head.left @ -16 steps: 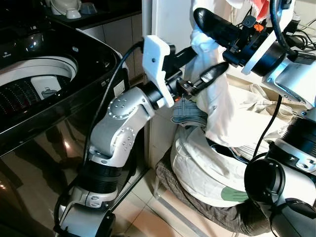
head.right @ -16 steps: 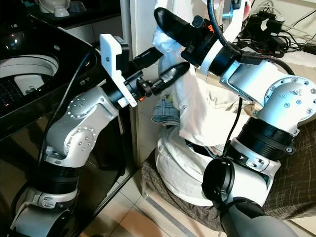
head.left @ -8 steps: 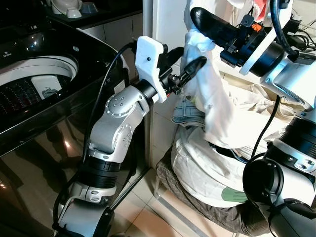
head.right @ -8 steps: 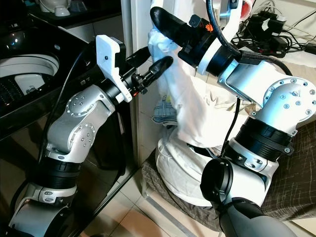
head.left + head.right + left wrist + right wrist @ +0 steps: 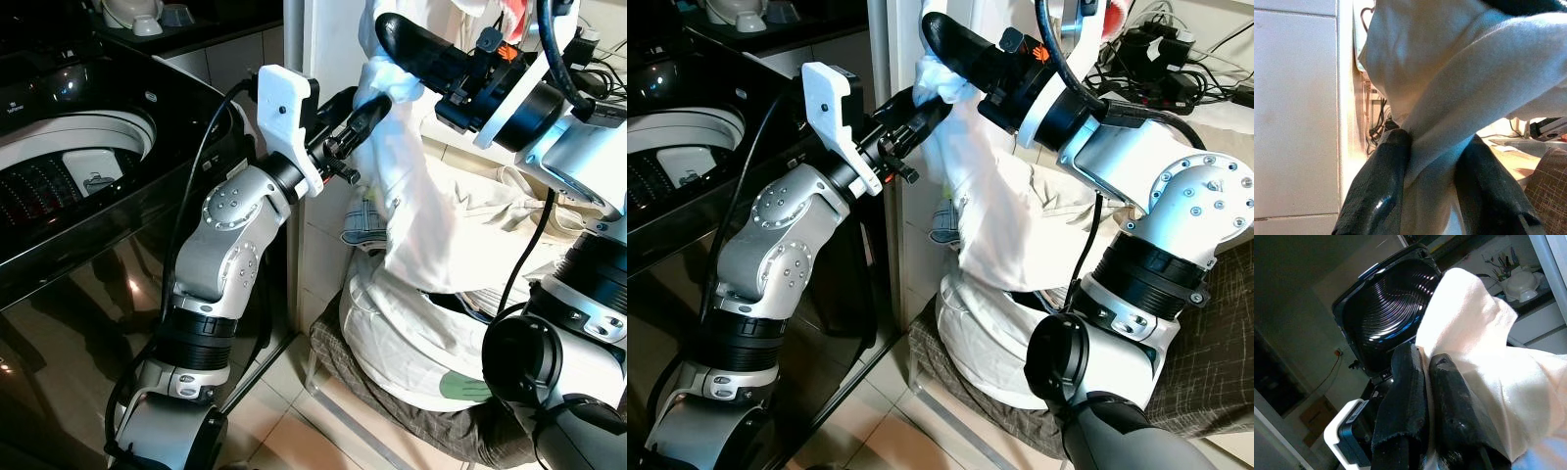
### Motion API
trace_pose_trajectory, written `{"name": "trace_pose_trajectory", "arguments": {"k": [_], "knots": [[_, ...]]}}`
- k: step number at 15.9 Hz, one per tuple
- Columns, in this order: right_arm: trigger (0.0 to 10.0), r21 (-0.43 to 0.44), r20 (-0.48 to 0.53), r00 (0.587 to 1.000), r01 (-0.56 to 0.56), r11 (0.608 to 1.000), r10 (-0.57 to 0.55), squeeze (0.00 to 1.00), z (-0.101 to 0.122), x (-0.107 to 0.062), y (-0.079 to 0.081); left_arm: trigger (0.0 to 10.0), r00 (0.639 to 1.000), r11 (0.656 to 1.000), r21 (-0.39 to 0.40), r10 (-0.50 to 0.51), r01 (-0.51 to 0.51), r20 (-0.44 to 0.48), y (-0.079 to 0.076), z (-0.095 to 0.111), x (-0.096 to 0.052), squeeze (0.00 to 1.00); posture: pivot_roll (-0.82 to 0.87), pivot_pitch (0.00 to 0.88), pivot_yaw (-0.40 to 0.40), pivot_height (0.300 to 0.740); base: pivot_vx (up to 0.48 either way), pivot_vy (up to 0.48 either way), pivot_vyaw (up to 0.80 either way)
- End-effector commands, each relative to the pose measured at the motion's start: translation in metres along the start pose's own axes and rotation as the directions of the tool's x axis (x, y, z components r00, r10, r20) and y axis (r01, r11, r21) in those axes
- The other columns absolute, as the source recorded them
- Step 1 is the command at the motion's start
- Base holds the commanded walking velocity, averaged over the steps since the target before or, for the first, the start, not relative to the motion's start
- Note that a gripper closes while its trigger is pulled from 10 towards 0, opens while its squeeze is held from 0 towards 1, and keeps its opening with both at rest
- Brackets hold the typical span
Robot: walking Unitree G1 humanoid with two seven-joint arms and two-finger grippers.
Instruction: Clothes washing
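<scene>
**Both grippers on one white garment, beside the open washer**

The right gripper [image 5: 392,61] is clamped on a bunched fold of the white garment [image 5: 431,196] high up, close to the white wall panel [image 5: 328,39]. Just below it, the left gripper [image 5: 921,113] has its two black fingers [image 5: 1381,196] set either side of a twisted strand of the same cloth — the fabric fills the gap, so it is gripping too. The garment hangs down from both into the laundry heap [image 5: 411,333], which sits on a brown checked cloth over a metal-legged stand on the tiled floor [image 5: 284,431].

The top-loading washing machine [image 5: 118,225] stands to the robot's left, its drum opening [image 5: 69,166] uncovered and its raised lid [image 5: 1386,313] visible past the right gripper. The space between the machine's glossy black side and the heap is narrow, and the left arm occupies most of it.

The garment's lower end is lost among other pale clothes — where it stops cannot be told. A blue-grey folded piece [image 5: 367,225] shows partly behind it. The right arm's elbow hides the stand's far side, where a tangle of cables [image 5: 1156,49] lies on a counter.
</scene>
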State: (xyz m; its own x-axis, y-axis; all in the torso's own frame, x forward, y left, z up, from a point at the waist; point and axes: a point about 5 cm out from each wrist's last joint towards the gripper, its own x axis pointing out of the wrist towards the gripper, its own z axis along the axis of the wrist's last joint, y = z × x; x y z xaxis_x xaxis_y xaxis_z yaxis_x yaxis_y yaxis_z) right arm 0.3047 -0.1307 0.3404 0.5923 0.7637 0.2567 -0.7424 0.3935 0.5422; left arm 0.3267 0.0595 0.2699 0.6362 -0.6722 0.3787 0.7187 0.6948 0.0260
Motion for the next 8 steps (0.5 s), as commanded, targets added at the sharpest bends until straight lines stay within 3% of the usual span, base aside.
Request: {"name": "trace_pose_trajectory", "arguments": {"k": [1,2,3,4,5,6,8], "knots": [[0.0,-0.028,-0.002,1.0,-0.004,1.0,0.004,0.0,0.001,-0.001,0.004,0.0,1.0,1.0,0.0,0.007,-0.007,0.027,0.003,0.007,0.004,0.0,-0.03,0.0,-0.027,0.74,0.0,0.0,0.0],[0.0,-0.038,0.001,1.0,0.002,0.999,-0.002,0.0,0.0,-0.001,0.003,0.0,1.0,1.0,0.0,0.01,-0.01,0.027,0.005,0.008,0.004,0.0,-0.03,0.0,-0.026,0.74,0.0,0.0,0.0],[3.1,-0.056,0.008,1.0,0.01,0.998,-0.01,0.0,0.0,-0.001,0.003,0.0,0.999,1.0,0.009,0.027,-0.027,0.026,0.01,0.009,0.003,0.0,-0.03,0.0,-0.024,0.74,0.0,0.0,0.0],[3.1,-0.066,0.01,1.0,0.014,0.998,-0.013,0.0,0.0,-0.001,0.003,0.0,0.999,0.999,0.017,0.04,-0.041,0.026,0.012,0.01,0.003,0.0,-0.03,0.0,-0.023,0.74,0.0,0.0,0.0],[10.0,-0.074,0.021,1.0,0.025,0.997,-0.024,0.41,0.0,-0.002,0.003,0.0,0.996,0.995,0.053,0.083,-0.085,0.022,0.023,0.014,0.001,0.0,-0.03,0.0,-0.019,0.74,0.0,0.0,0.0],[10.0,-0.059,0.046,0.999,0.028,0.998,-0.025,1.0,0.0,-0.002,0.001,0.0,0.991,0.984,0.114,0.135,-0.135,0.011,0.04,0.02,0.0,0.0,-0.03,0.0,-0.016,0.74,0.0,0.0,0.0],[10.0,-0.085,0.042,0.996,0.081,0.993,-0.078,1.0,-0.002,-0.007,-0.004,0.0,0.957,0.913,0.295,0.29,-0.281,0.013,0.089,0.049,-0.007,0.0,-0.02,0.0,-0.007,0.74,0.0,0.0,0.0]]}}
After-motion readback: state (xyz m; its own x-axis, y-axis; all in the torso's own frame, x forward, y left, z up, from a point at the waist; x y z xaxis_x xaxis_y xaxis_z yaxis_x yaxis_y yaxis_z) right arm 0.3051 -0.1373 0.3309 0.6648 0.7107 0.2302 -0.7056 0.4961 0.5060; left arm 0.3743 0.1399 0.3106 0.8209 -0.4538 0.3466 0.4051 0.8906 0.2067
